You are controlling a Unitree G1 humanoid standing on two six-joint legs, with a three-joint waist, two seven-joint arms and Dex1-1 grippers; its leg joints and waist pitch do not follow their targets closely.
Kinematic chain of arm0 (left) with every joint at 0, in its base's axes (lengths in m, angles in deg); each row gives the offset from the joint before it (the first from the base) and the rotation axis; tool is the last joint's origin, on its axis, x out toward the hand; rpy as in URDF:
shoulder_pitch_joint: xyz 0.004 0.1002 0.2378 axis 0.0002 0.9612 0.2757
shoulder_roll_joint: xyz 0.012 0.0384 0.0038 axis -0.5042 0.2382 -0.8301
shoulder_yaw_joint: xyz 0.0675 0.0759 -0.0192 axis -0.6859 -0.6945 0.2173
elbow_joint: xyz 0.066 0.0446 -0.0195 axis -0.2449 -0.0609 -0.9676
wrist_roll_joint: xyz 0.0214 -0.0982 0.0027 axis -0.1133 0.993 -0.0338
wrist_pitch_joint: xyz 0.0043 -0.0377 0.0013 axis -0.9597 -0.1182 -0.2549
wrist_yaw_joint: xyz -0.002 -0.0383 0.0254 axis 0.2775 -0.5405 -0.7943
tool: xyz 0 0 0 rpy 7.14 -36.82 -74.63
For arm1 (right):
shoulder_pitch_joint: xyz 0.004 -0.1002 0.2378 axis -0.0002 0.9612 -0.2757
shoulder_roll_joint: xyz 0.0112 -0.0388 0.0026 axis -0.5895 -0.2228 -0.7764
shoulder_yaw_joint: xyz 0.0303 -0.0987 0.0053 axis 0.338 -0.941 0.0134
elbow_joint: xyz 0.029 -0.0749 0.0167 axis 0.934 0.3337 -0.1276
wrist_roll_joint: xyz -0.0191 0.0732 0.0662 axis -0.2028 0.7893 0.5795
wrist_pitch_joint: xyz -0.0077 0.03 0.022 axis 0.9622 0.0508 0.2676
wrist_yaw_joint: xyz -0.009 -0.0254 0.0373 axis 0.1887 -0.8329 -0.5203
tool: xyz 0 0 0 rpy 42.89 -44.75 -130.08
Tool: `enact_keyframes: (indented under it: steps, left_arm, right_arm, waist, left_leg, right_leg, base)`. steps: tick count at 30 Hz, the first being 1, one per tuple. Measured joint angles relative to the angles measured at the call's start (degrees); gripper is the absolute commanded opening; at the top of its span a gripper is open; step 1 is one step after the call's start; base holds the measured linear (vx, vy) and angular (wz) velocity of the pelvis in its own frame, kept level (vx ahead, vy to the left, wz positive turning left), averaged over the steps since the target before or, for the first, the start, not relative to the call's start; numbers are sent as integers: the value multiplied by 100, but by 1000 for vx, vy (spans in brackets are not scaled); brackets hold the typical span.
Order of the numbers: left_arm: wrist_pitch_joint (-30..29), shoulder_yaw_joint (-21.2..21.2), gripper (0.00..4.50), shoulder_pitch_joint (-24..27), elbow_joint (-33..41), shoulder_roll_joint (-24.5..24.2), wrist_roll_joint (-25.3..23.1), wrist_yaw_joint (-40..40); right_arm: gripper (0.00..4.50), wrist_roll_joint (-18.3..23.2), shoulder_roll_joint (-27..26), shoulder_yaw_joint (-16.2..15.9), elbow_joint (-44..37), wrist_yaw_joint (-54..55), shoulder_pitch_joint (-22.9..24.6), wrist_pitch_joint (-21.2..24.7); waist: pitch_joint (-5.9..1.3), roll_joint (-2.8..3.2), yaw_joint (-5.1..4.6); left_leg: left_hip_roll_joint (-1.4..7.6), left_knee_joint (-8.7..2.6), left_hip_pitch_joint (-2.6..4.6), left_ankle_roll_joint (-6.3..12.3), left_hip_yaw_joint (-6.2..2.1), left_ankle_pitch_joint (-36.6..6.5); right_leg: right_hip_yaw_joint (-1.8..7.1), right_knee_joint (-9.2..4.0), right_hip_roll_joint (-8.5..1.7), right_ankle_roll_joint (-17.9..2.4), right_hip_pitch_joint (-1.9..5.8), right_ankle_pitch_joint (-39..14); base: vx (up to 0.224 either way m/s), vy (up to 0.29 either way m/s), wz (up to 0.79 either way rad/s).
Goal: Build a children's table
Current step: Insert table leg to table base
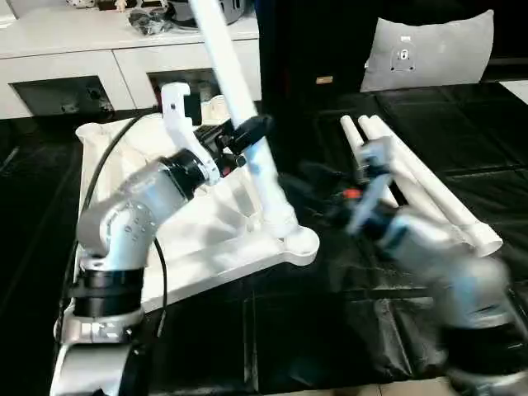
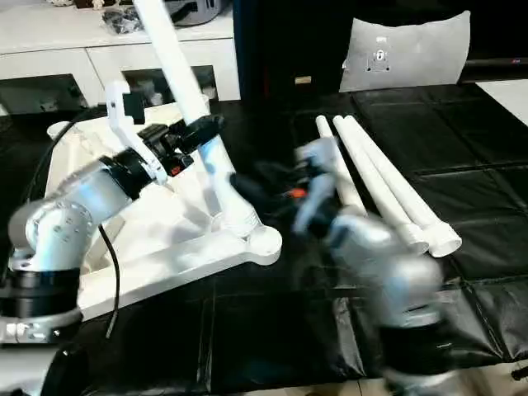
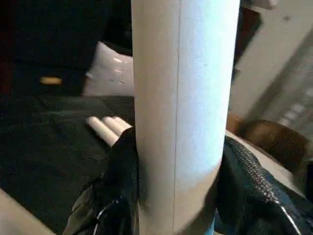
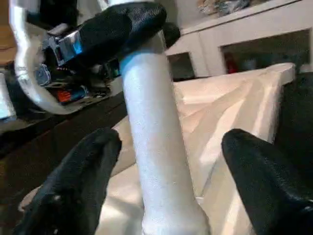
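The white table top (image 1: 206,239) lies upside down on the black mat. One long white leg (image 1: 231,74) is held tilted in the air at its near corner. My left gripper (image 1: 252,130) is shut on this leg about halfway up, its black fingers (image 3: 122,181) pressed against both sides. My right gripper (image 4: 171,139) is open lower on the same leg, with a finger (image 4: 88,166) on each side and clear gaps to the leg. Three more legs (image 1: 412,181) lie side by side on the mat to the right.
A white cabinet (image 1: 124,58) runs along the back left. A grey-white cushion (image 1: 429,49) leans at the back right. My right forearm (image 1: 445,264) shows blurred between the table top and the loose legs.
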Motion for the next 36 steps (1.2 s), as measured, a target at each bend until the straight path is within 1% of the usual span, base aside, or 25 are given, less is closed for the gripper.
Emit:
enact_keyframes:
  steps: [1, 5, 7, 9, 11, 14, 16, 21, 25, 29, 36]
  left_arm:
    - [-131, 24, 180, -87, -6, -11, 150, 109]
    - [-404, 32, 180, -231, 8, -127, 469, 463]
    - [-546, -7, 180, -232, 4, -214, 555, 691]
    - [-615, -31, 180, -252, 3, -270, 564, 843]
    - [-719, -123, 180, -361, 0, -375, 592, 1035]
    - [-737, -222, 180, -419, 26, -491, 616, 1287]
    - [-757, -352, 180, -420, 27, -539, 607, 1448]
    - [-736, -643, 180, -434, 111, -693, 508, 1924]
    - [-683, -853, 180, -483, 200, -766, 451, 2228]
    - [-611, -902, 180, -632, 203, -769, 439, 2355]
    - [-540, -983, 180, -689, 189, -708, 424, 2583]
  right_arm:
    - [373, 119, 104, 30, 0, -130, -70, 139]
    - [373, 432, 272, 84, -1, -384, -174, 418]
    - [373, 629, 377, 87, 14, -559, -224, 587]
    - [373, 724, 522, 60, 13, -777, -301, 696]
    - [373, 718, 913, -62, -5, -1122, -371, 769]
    - [373, 697, 1054, -217, -2, -1400, -377, 785]
    - [373, 679, 1127, -357, 7, -1535, -388, 786]
    - [373, 598, 1322, -581, 222, -1842, -620, 785]
    - [373, 574, 1378, -736, 312, -2097, -662, 782]
    - [373, 397, 1522, -1045, 355, -2341, -667, 717]
    - [373, 168, 1606, -1292, 506, -2591, -667, 523]
  waist:
    - [0, 0, 2]
    - [-1, 2, 3]
    - [-1, 2, 7]
    - [-1, 2, 17]
    - [0, 0, 61]
    - [-1, 1, 127]
    - [-1, 0, 138]
    - [2, -5, 145]
    - [6, -10, 148]
    - [8, -13, 146]
    - [12, -19, 145]
  left_leg:
    - [0, 1, 0, 0, 0, 0]
    - [0, -1, 1, 1, 1, 0]
    - [1, 1, -1, 2, 2, 0]
    - [0, 2, -1, 3, 2, 2]
    - [1, 6, 0, 6, 2, 3]
    - [1, 6, 3, 6, 3, 3]
    - [1, 7, 3, 6, 3, 4]
    - [1, 11, 2, 9, 4, 5]
    - [1, 11, 1, 13, 5, 8]
    - [2, 17, 2, 15, 7, 9]
    - [2, 26, 1, 20, 8, 12]
  right_leg:
    - [0, 0, 0, 0, 0, 0]
    - [1, -1, 0, 0, 0, 0]
    - [0, 1, 0, 0, -2, 0]
    - [0, 1, 0, -1, -2, 0]
    - [0, 2, 0, -2, 2, 1]
    - [0, 5, -1, -2, 3, 1]
    - [1, 8, -1, -2, 2, 1]
    - [1, 10, -2, -2, 3, 1]
    - [0, 14, -3, -2, 1, 1]
    - [1, 20, -4, -3, 1, 1]
    - [1, 25, -4, -7, 1, 4]
  base:
    - [0, 0, 0]
    - [0, 0, 0]
    - [0, 0, 0]
    - [0, 0, 0]
    - [0, 0, 0]
    - [0, 0, 0]
    - [0, 0, 0]
    - [0, 0, 0]
    - [0, 0, 0]
    - [0, 0, 0]
    - [0, 0, 0]
